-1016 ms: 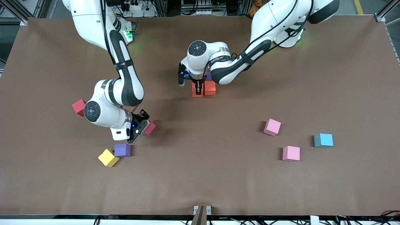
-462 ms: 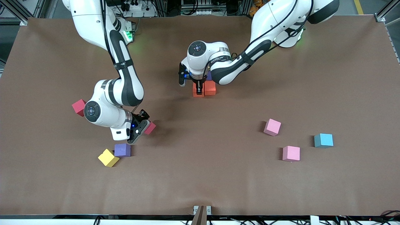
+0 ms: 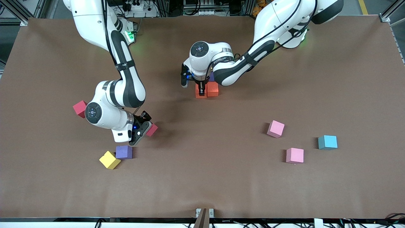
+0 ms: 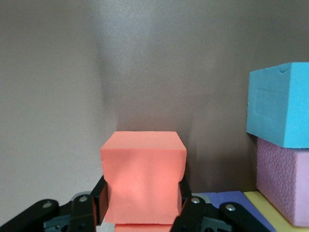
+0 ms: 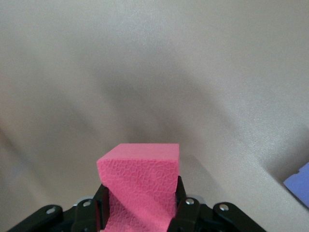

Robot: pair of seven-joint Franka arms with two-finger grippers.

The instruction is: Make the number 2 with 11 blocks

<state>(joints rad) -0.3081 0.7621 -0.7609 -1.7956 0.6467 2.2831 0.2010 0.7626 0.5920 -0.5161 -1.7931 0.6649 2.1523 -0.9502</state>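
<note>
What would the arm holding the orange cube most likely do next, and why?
Probably open its fingers: the left gripper clamps an orange cube already set beside another orange cube in the growing figure. The right gripper waits, gripping a red cube.

Two arms; two orange blocks, two red, three pink.

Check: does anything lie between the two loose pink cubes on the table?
No. In the front view, only bare brown table separates the pink cubes.
</note>
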